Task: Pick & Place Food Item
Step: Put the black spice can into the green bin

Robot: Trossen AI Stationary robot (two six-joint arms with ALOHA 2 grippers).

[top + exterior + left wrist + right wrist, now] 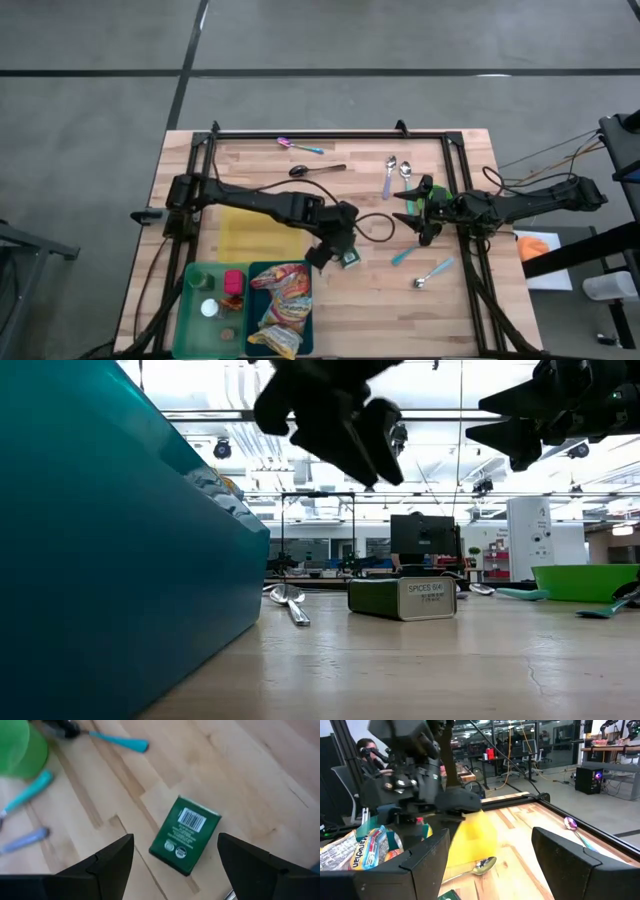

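A green spice tin lies flat on the wooden table, barcode side up. It also shows in the high view and the low view. My left gripper hangs open above the tin without touching it, its fingers standing either side of it as seen from the wrist. The same gripper shows near the table's middle and well above the tin. My right gripper waits open and level over the table's right part.
A teal bin holding a snack bag and a green bin stand at the near left, beside a yellow mat. Several spoons lie about, and a green bowl is at the right. A person sits beyond the table.
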